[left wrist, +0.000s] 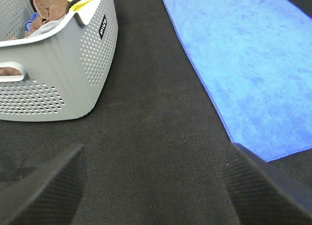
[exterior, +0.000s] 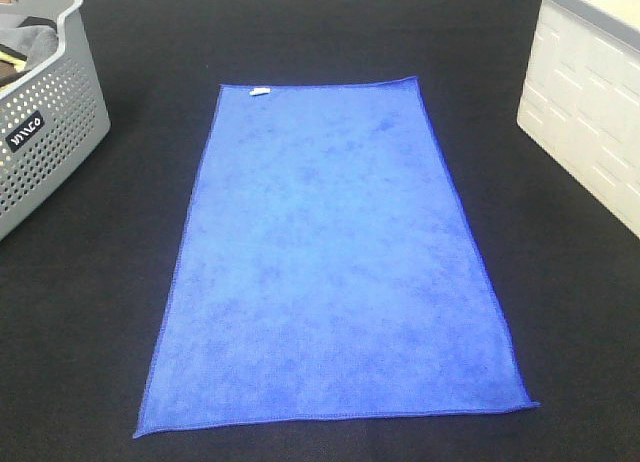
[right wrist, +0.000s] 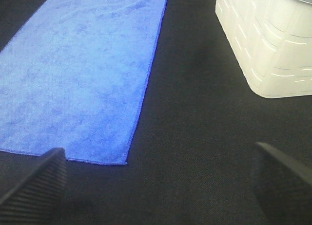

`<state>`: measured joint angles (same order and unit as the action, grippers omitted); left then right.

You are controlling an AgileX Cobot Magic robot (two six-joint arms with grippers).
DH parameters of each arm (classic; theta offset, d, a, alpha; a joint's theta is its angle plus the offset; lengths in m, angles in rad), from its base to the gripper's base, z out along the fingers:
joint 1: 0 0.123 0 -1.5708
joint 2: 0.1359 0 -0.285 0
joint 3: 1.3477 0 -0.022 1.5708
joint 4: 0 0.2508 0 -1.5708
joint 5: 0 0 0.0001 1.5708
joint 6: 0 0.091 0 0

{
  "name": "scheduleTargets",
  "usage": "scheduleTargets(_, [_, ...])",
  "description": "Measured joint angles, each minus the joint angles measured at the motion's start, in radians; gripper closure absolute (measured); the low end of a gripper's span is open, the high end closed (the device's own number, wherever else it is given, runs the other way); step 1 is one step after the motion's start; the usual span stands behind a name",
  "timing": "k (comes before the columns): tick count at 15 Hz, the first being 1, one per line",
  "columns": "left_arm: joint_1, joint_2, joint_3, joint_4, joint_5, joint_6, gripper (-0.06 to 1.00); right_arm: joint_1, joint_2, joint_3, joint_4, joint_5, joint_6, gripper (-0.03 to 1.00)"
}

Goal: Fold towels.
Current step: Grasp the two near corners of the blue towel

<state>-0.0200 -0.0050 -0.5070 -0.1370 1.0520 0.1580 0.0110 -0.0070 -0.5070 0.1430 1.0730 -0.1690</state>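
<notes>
Blue towel (exterior: 335, 252) lay flat on black table (exterior: 560, 312); left gripper (left wrist: 153, 186) and right gripper (right wrist: 158, 186) were spread wide, holding nothing.

A bright royal-blue rectangular microfibre towel (exterior: 335, 252) lies spread flat and unfolded, a single layer, in the middle of the black table cover (exterior: 90, 322). In the high view its long sides run from 12 o'clock to 6 o'clock. The fuzzy pile looks faintly mottled. A darker stitched hem (exterior: 478, 252) frames it. A small white tag (exterior: 258, 91) sits on the 12 o'clock edge, near the 11 o'clock corner.
</notes>
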Motion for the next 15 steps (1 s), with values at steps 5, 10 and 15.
scheduleTargets(5, [0.000, 0.000, 0.000, 0.000, 0.000, 0.000, 0.20, 0.000, 0.000, 0.000, 0.000, 0.000, 0.000, 0.02])
scheduleTargets(10, [0.000, 0.000, 0.000, 0.000, 0.000, 0.000, 0.20, 0.000, 0.000, 0.000, 0.000, 0.000, 0.000, 0.02])
scheduleTargets(15, [0.000, 0.000, 0.000, 0.000, 0.000, 0.000, 0.20, 0.000, 0.000, 0.000, 0.000, 0.000, 0.000, 0.02])
